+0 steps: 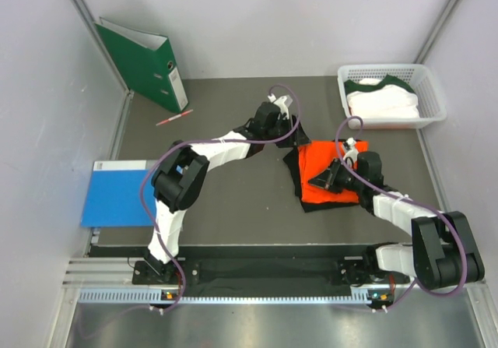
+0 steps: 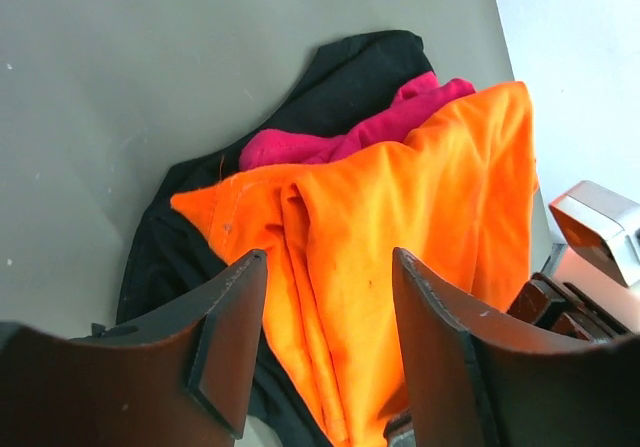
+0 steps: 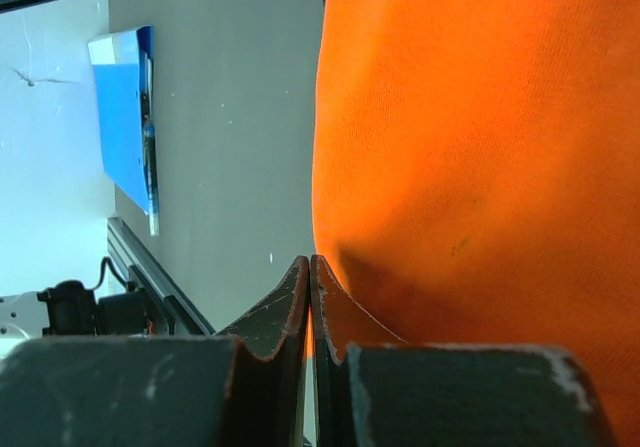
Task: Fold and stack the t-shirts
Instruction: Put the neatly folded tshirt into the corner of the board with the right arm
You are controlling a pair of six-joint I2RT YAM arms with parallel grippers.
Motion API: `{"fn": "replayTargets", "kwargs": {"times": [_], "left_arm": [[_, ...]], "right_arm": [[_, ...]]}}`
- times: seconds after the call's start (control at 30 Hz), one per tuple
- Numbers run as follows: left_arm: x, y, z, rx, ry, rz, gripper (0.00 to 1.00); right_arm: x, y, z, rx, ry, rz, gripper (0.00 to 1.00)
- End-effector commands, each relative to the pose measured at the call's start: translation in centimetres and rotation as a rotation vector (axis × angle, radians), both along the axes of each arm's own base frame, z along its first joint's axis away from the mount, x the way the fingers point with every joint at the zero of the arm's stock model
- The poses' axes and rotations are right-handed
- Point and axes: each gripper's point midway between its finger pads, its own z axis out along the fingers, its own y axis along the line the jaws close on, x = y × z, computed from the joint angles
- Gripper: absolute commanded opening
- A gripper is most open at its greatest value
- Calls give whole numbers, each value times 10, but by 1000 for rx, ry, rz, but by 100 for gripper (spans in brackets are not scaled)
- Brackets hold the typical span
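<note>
A folded orange t-shirt lies right of the table's middle, on top of a black t-shirt whose edges stick out. In the left wrist view the orange t-shirt covers a magenta pink t-shirt and the black t-shirt. My left gripper hovers open over the orange cloth's far left corner, holding nothing; from above it sits at that corner. My right gripper is shut and empty, hovering over the orange t-shirt's near left edge. A white t-shirt with green trim lies in the basket.
The white mesh basket stands at the back right. A green ring binder leans at the back left with a red pen near it. A blue folder lies at the left edge, also seen as the blue folder in the right wrist view.
</note>
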Motion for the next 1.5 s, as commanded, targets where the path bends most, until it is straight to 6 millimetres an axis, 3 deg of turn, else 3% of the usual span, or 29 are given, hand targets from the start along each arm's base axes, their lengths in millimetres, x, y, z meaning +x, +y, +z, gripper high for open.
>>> {"fn": "replayTargets", "kwargs": {"times": [0.0, 0.33, 0.5, 0.63, 0.83, 0.97, 1.0, 1.13, 1.2, 1.33, 1.47], "left_arm": [[9, -17, 19, -78, -45, -32, 56], [11, -29, 1, -79, -20, -52, 50], [14, -30, 5, -83, -33, -46, 33], [17, -31, 7, -82, -42, -42, 26], [19, -31, 12, -81, -53, -48, 0], [16, -24, 14, -69, -66, -31, 0], [18, -21, 25, -72, -87, -16, 0], [16, -5, 29, -34, -114, 32, 0], [17, 4, 41, -26, -146, 63, 0], [20, 16, 42, 5, -171, 114, 0], [23, 16, 29, 36, -153, 108, 0]], "right_arm": [[1, 3, 3, -9, -42, 19, 0], [-3, 4, -7, -3, -19, 26, 0], [-3, 4, -8, 1, -17, 28, 0], [-4, 4, -8, 1, -21, 30, 0], [-4, 4, -9, 3, -15, 29, 0], [-4, 4, -8, 2, -20, 29, 0], [-5, 4, -8, 3, -19, 31, 0], [-6, 5, -9, 1, -17, 35, 0], [-5, 5, -9, 3, -16, 34, 0], [-5, 5, -8, 5, -18, 37, 0], [-5, 5, -10, 5, -12, 38, 0]]}}
